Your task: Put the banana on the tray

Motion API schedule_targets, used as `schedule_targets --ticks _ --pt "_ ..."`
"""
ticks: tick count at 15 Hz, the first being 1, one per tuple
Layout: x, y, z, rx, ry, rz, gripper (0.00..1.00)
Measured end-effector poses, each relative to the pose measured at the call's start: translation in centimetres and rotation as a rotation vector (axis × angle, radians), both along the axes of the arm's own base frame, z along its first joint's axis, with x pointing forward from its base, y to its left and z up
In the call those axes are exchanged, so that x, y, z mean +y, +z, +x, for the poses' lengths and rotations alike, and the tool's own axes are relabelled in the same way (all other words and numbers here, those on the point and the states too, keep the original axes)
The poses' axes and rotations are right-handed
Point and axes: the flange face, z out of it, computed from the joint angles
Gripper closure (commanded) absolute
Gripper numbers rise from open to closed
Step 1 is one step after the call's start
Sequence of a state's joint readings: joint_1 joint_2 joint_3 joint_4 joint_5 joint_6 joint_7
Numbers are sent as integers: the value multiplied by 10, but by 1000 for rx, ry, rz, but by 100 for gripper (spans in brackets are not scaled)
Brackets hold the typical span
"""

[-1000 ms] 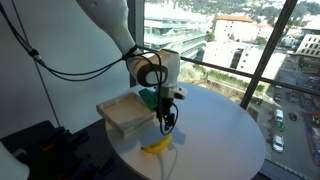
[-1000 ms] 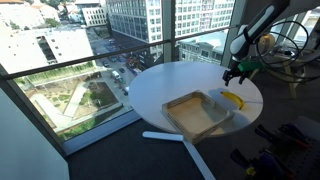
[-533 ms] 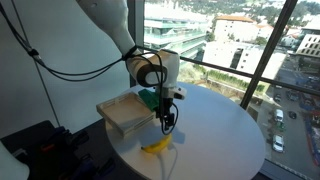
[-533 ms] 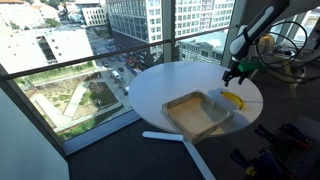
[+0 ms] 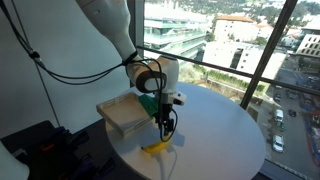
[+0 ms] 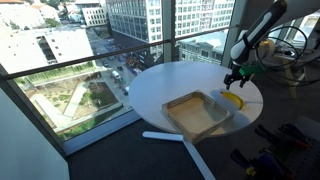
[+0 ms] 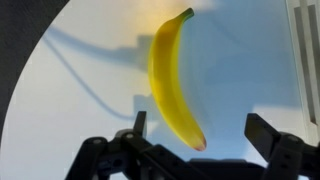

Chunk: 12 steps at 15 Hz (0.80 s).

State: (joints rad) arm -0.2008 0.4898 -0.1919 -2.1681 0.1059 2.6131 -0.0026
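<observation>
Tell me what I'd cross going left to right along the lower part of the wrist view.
fingertip → banana → other fingertip. The gripper is open, with the banana's lower end showing between its fingers.

A round white surface [image 5: 225,130] stands close to tall floor-to-ceiling glass windows with dark frames [image 5: 240,40]. Bright daylight comes in through the glass and falls on the tabletop. Outside, far below, lie grey city buildings [image 6: 140,15] and a green courtyard [image 6: 75,102]. The floor [image 6: 110,160] beneath is dark grey. A pale white strip [image 6: 165,136] lies on it near the table's edge.
</observation>
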Motion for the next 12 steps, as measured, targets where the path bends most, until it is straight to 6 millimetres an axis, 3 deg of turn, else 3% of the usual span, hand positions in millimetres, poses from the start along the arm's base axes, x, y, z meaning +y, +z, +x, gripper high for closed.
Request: schedule_targets --ticks 12 --pt "-8 -25 -7 11 -12 -11 0"
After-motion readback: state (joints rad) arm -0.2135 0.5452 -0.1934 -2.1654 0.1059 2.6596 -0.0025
